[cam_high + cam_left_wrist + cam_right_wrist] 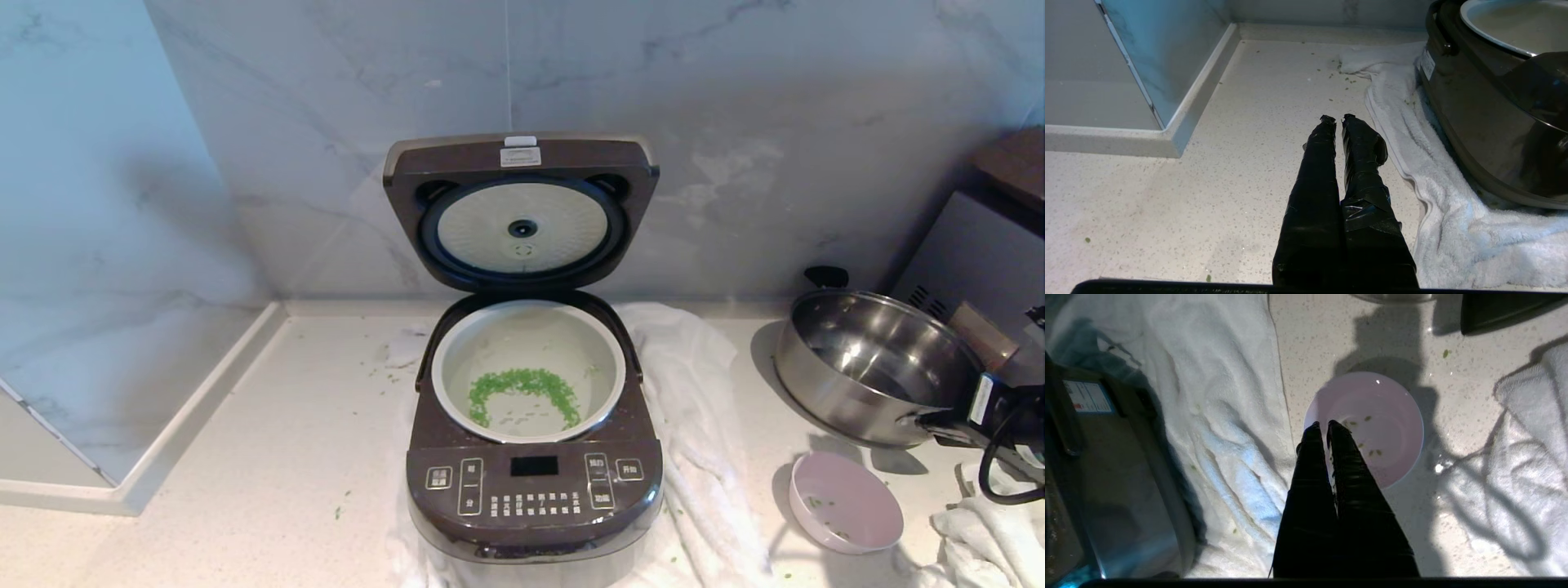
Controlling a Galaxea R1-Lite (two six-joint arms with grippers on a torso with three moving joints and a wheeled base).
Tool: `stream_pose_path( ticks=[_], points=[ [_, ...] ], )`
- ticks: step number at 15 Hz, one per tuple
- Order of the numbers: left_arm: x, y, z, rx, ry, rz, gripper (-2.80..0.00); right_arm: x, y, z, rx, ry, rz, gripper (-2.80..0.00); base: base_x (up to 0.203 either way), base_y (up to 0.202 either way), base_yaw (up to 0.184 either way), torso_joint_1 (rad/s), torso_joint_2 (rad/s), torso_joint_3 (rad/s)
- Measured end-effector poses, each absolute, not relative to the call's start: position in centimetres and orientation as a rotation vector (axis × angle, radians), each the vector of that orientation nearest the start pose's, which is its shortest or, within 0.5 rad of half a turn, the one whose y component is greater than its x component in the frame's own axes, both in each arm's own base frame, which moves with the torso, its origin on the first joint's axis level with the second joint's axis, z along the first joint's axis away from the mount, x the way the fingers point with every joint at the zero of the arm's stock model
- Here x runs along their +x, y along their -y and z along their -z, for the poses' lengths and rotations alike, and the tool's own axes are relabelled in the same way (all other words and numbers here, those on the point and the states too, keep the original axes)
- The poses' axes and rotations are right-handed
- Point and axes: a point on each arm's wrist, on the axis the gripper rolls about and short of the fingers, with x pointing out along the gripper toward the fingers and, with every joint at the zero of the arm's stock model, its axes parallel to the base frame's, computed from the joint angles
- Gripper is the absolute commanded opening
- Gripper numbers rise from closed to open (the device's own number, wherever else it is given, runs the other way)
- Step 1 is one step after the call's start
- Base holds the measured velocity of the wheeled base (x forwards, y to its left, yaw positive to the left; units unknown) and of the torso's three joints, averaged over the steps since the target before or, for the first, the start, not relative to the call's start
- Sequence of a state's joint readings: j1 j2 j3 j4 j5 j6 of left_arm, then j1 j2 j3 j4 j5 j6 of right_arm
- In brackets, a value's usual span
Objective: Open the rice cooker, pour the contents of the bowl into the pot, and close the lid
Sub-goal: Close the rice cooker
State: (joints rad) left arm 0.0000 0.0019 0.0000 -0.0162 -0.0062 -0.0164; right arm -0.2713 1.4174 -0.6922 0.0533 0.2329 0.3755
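**A:** From the head camera: the dark brown boxy rice cooker (535, 457) stands on a white towel (694, 392) at the middle of the pale speckled counter (245, 441). Its flat brown lid (521, 214) is tipped up against the marble wall, with the round perforated plate facing out. What is in the pale-lined inner pot (528, 369)?

**B:** A crescent of bright green chopped bits (524, 394). The small pink bowl (845, 502) sits on the counter to the cooker's right, near the shiny steel pan (873, 367). It holds only a few green flecks, so the pour looks done, and only the lid seems left to close.

**A:** And the left wrist camera?

**B:** The left hand (1336, 119) hangs over bare counter beside the towel, its black-taped fingers pressed together on nothing. It appears parked clear of the cooker's side.

**A:** The right wrist camera?

**B:** The right hand (1323, 426) hovers above the near rim of the bowl. Its fingers are drawn together and grip nothing. The bowl rests upright on the counter beside the towel, set aside, it seems, to leave the cooker clear.
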Motion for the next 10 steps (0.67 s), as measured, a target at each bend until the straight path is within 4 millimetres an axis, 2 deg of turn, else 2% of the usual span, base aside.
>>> stream_pose_path(
  ticks=[6,10],
  points=[
    [-2.3,0.0,-7.7,-0.016,0.014,0.006,-2.8,20.7,4.5,-18.5,0.526,-0.674,0.134,-2.8,0.0,0.0,0.0,0.0,0.0,0.0],
    [-2.3,0.0,-7.7,-0.016,0.014,0.006,-2.8,22.7,4.7,-22.5,0.504,-0.54,0.099,-2.8,0.0,0.0,0.0,0.0,0.0,0.0]
  ],
)
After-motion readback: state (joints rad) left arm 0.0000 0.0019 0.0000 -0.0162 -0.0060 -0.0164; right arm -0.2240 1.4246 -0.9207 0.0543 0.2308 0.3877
